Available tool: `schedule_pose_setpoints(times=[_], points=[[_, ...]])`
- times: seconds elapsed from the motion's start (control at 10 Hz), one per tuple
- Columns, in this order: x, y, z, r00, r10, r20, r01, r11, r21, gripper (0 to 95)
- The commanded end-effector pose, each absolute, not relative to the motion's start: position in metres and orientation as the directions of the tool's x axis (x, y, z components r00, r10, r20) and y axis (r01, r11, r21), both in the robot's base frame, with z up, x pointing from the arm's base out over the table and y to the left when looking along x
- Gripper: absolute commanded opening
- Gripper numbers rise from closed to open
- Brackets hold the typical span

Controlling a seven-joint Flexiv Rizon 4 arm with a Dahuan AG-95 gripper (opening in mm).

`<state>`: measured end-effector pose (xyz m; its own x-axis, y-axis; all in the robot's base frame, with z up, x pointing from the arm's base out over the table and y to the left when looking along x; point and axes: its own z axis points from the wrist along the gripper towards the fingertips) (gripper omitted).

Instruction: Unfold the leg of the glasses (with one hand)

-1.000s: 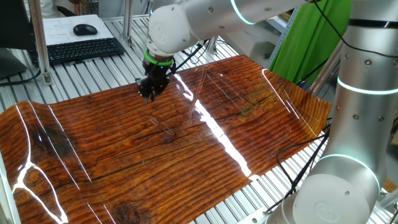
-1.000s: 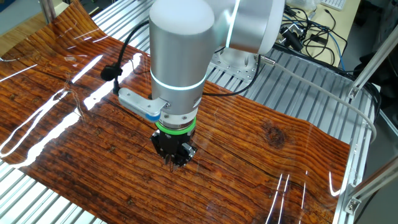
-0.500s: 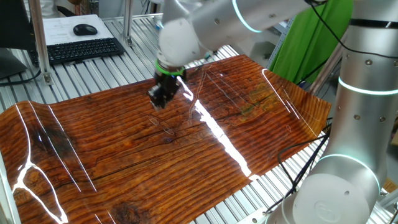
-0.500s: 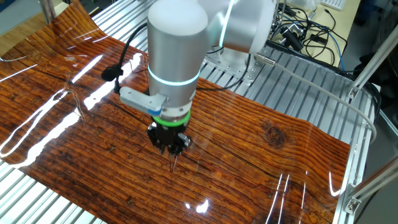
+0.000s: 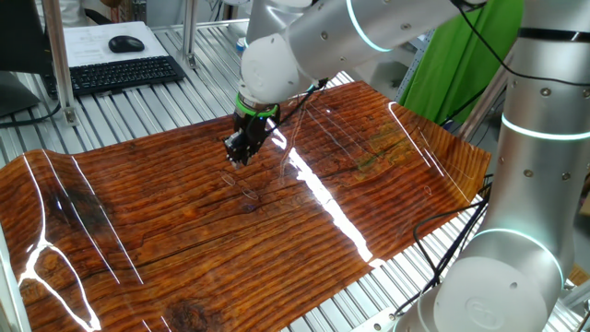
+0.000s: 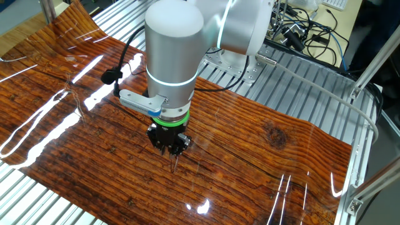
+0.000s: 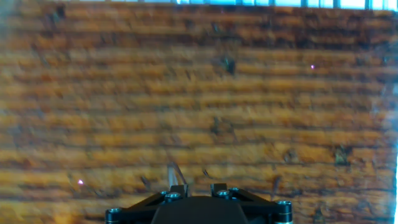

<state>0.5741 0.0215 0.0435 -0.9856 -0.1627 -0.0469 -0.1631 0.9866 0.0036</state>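
The glasses (image 5: 240,187) are a faint thin wire outline lying on the wood-grain mat (image 5: 166,221). My gripper (image 5: 239,157) hangs just above and behind them, not touching them. In the other fixed view the gripper (image 6: 169,149) hovers over the mat, and a thin wire part of the glasses (image 6: 174,164) shows just below its tips. In the hand view only the fingertips (image 7: 180,187) show at the bottom edge. They stand a little apart with bare mat between them. A thin sliver of the glasses (image 7: 176,173) lies just ahead of the left tip. The view is blurred.
The glossy mat (image 6: 262,156) lies over a slatted metal table (image 6: 350,94) and curls up at its ends. A keyboard (image 5: 120,74) and mouse (image 5: 125,43) sit at the back left. Cables (image 6: 312,31) lie beyond the table. The robot's base column (image 5: 535,184) stands at the right.
My gripper has moved across the mat towards the glasses and now hangs close over them. The glasses have not moved.
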Motion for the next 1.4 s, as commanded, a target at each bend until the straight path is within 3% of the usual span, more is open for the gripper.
schedule_pose_setpoints(times=[0.1, 1.4], points=[[0.571, 0.022, 0.039, -0.983, -0.179, -0.045, -0.180, 0.984, 0.001, 19.0], [0.566, 0.023, 0.018, -0.978, -0.204, -0.038, -0.205, 0.979, 0.004, 19.0]])
